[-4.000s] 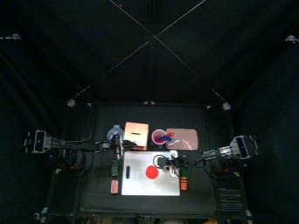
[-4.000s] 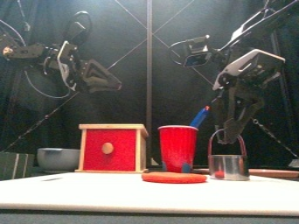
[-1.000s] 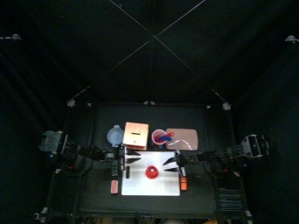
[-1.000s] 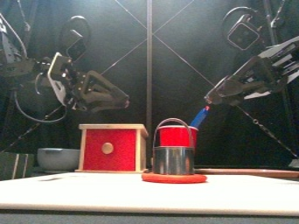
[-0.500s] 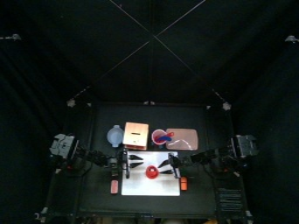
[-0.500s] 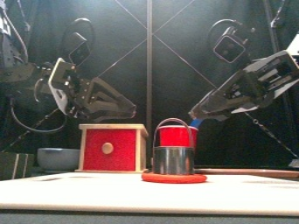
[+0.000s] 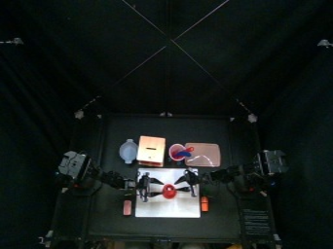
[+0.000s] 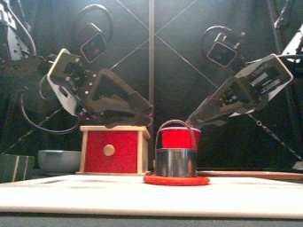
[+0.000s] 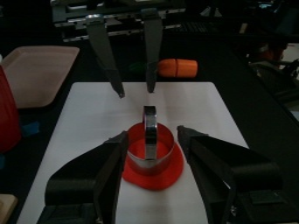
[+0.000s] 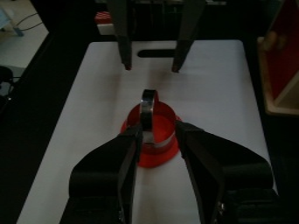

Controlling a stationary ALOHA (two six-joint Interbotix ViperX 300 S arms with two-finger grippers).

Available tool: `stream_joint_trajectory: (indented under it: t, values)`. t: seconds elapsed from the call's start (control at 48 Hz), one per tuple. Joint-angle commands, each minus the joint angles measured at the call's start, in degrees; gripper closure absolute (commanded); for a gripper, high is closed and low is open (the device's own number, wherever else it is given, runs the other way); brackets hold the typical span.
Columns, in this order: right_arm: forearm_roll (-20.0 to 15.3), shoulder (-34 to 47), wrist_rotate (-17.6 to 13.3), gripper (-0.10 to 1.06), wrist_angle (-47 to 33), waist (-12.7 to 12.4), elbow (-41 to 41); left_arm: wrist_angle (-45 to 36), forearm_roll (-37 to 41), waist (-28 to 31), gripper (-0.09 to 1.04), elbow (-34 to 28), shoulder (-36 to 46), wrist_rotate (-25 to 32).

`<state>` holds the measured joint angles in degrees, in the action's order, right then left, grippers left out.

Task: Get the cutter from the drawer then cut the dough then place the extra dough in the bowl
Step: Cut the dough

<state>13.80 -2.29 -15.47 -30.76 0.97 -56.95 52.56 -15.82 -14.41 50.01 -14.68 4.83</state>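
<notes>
The round metal cutter (image 8: 175, 162) stood on the flat red dough (image 8: 175, 180), in the middle of the white cutting board (image 7: 156, 207) on the bench. Its wire handle stood straight up. The left pincer (image 7: 146, 184) hung near one side of it and the right pincer (image 7: 193, 183) near the other. Both had their jaws spread wide and held nothing, and neither seemed to touch the cutter.

The step in hand looked like the cut itself. To do it well, the robot would need to push the cutter straight down, with the same push on both sides, so it would not tip. A bit of red showed all round the cutter, so it was well placed and should not be slid. The pincers should mind the thin handle, since it could catch a jaw. The dough looked soft and might stick to the metal, so a slow lift would be wise. The blue-grey bowl (image 7: 128, 150) sat at the back left, beside the wooden box (image 7: 152, 149), well apart from the board.
</notes>
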Motion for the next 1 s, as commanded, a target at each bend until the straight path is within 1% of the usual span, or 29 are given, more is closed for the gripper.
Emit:
stream_joint_trajectory:
  t: [0.021,0.083,0.125,0.167,0.208,0.25,0.271,0.333,0.375,0.417,0.438,0.458,0.479,0.5,0.562,0.604,0.625,0.708,0.833,0.917,1.0]
  values:
    - [-0.5,-1.1,0.1,0.22,0.6,0.8,1.1,0.2,-0.2,-0.3,0.09,-1.7,-0.8,0.0]
    - [-1.3,-1.1,-0.1,0.22,0.7,1.8,0.3,0.2,-0.7,-0.3,0.09,-1.6,-1.0,-0.1]
    - [-2.5,-1.1,0.0,0.22,0.7,2.5,-0.5,0.2,-1.1,-0.3,0.09,-1.5,-0.8,0.1]
    - [-4.7,-1.1,0.0,0.22,0.8,3.5,-1.7,0.2,-1.3,-0.3,0.09,-1.3,-0.5,0.1]
    - [-7.6,-1.1,0.0,0.23,0.5,5.1,-2.9,0.2,-1.3,-0.3,0.09,-1.2,-0.4,0.2]
    - [-12.0,-1.1,0.0,0.23,-0.2,7.5,-4.3,0.2,-1.3,-0.3,0.09,-1.2,-0.4,0.2]
    - [-13.3,-1.1,0.1,0.23,-0.5,8.1,-4.8,0.2,-1.3,-0.3,0.09,-1.2,-0.4,0.2]
    - [-18.7,-0.3,0.4,0.23,-3.6,10.7,-6.6,0.2,-1.4,-0.3,0.09,-1.2,-0.4,0.2]
    - [-20.7,0.4,1.1,0.23,-6.2,11.6,-6.9,0.2,-1.4,-0.3,0.09,-1.2,-0.4,0.1]
    - [-23.6,1.8,3.8,0.23,-9.8,12.8,-6.9,0.2,-1.4,-0.3,0.09,-1.3,-0.4,0.1]
    - [-24.7,2.4,5.0,0.23,-11.0,13.0,-6.9,0.2,-1.4,-0.3,0.09,-1.3,-0.4,0.1]
    - [-26.3,3.3,6.7,0.23,-12.7,13.5,-6.6,0.2,-1.4,-0.3,0.09,-1.3,-0.4,0.1]
    - [-28.7,4.9,9.2,0.23,-14.8,14.1,-6.2,0.2,-1.4,-0.2,0.09,-1.3,-0.4,0.1]
    - [-30.1,5.6,10.4,0.23,-15.6,14.3,-5.9,0.2,-1.4,-0.3,0.09,-1.3,-0.4,0.1]
    - [-35.2,8.7,15.1,0.23,-17.6,16.0,-4.1,0.2,-1.4,-0.3,0.09,-1.2,-0.4,0.1]
    - [-37.1,9.7,16.9,0.23,-17.5,16.7,-2.8,0.2,-1.4,-0.3,0.09,-1.1,-0.5,0.1]
    - [-37.5,9.8,17.7,0.23,-17.5,17.0,-2.4,0.2,-1.4,-0.2,0.09,-1.2,-0.6,0.1]
    - [-38.1,9.2,18.7,0.23,-17.5,17.1,-2.3,0.2,-1.6,-0.3,0.09,-1.8,-1.4,0.1]
    - [-37.1,7.1,19.3,0.23,-17.5,16.7,-2.5,0.2,-1.7,-0.3,0.09,-2.4,-2.4,0.3]
    - [-35.1,6.1,19.4,0.23,-17.6,16.4,-1.8,0.1,-1.8,0.2,0.09,-2.6,-2.5,0.3]
    - [-31.4,6.1,19.2,0.23,-17.5,14.3,-0.5,0.2,-1.7,0.3,0.09,-2.9,-2.5,0.4]
